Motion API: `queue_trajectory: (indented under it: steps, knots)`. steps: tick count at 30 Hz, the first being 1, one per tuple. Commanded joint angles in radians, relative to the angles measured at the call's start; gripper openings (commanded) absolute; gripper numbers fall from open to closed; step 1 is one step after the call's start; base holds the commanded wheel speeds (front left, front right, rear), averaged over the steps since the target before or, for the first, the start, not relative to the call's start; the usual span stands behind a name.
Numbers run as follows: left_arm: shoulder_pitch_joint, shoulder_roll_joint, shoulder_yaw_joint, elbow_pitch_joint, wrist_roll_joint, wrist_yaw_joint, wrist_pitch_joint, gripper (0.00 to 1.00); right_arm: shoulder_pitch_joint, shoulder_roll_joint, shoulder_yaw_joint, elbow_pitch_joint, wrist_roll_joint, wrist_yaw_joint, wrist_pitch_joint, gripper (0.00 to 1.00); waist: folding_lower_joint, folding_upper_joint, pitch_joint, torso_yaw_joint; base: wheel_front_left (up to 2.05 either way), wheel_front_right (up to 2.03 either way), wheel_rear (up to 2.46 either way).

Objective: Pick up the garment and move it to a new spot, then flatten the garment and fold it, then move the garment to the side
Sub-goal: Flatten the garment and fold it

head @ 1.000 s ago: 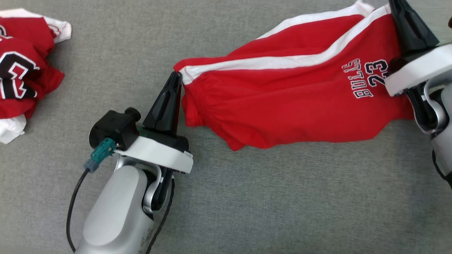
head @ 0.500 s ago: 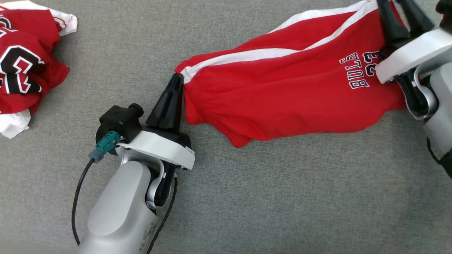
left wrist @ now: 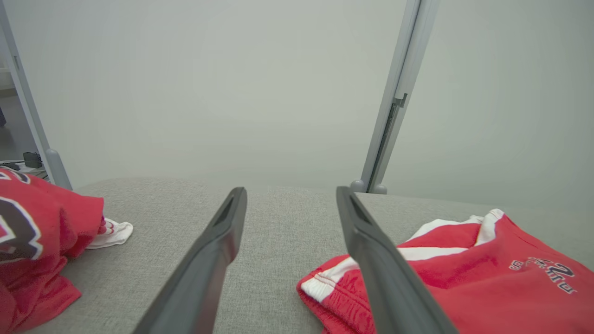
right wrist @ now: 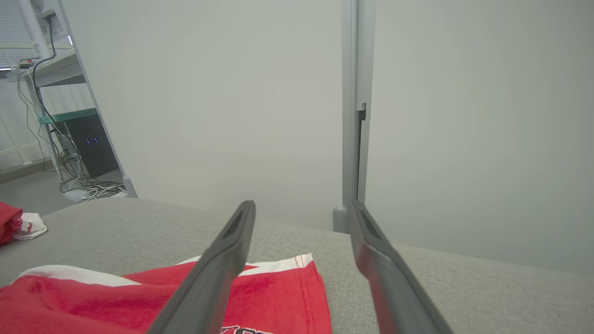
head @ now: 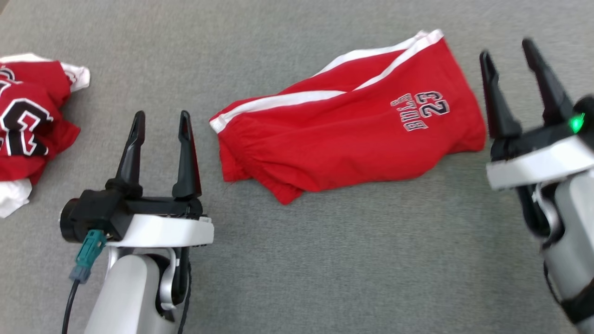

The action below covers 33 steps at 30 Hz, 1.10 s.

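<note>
The garment (head: pixel 352 125) is a pair of red shorts with white side stripes and a "BULLS 23" print, lying folded on the grey cloth surface (head: pixel 325 260). My left gripper (head: pixel 161 118) stands open just left of the waistband end, clear of the cloth. My right gripper (head: pixel 506 51) is open to the right of the leg-hem end, holding nothing. In the left wrist view the garment (left wrist: pixel 487 278) lies right of my open left gripper (left wrist: pixel 291 191). In the right wrist view the garment (right wrist: pixel 116 301) lies low and left of my open right gripper (right wrist: pixel 301 204).
A crumpled red, white and black jersey pile (head: pixel 28 125) lies at the far left of the surface, also in the left wrist view (left wrist: pixel 32 250). Behind the surface stand pale wall panels with a grey upright post (left wrist: pixel 394 102). Cables and a shelf (right wrist: pixel 69 139) are at the back left.
Both grippers have opened, let go of the garment's two ends and drawn back from it. The garment now rests on the surface. The head view has also shifted.
</note>
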Motion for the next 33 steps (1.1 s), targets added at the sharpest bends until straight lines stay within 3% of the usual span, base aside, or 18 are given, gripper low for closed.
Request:
queue_trajectory:
  steps: [1, 14, 28, 33]
  knots:
    - [0.013, 0.005, 0.011, -0.008, 0.022, 0.001, 0.000, 1.00, 0.036, 0.007, -0.011, -0.014, -0.014, 0.000, 0.000, 1.00, 0.0000, 0.0000, -0.042, -0.039, 0.00, 0.00, 0.00]
    - [0.130, 0.034, 0.046, 0.047, 0.113, -0.016, 0.000, 1.00, 0.379, 0.112, -0.134, -0.156, -0.087, 0.000, 0.000, 1.00, 0.0000, 0.0000, -0.160, -0.144, 0.00, 0.00, 0.00]
    - [0.149, 0.037, 0.054, 0.074, 0.123, 0.001, 0.000, 1.00, 0.410, 0.116, -0.156, -0.163, -0.094, 0.000, 0.000, 1.00, 0.0000, 0.0000, -0.166, -0.156, 0.00, 0.00, 0.00]
    - [0.114, 0.033, 0.037, 0.075, 0.125, -0.004, 0.000, 1.00, 0.402, 0.103, -0.171, -0.156, -0.093, 0.000, 0.000, 1.00, 0.0000, 0.0000, -0.136, -0.129, 0.00, 0.00, 0.00]
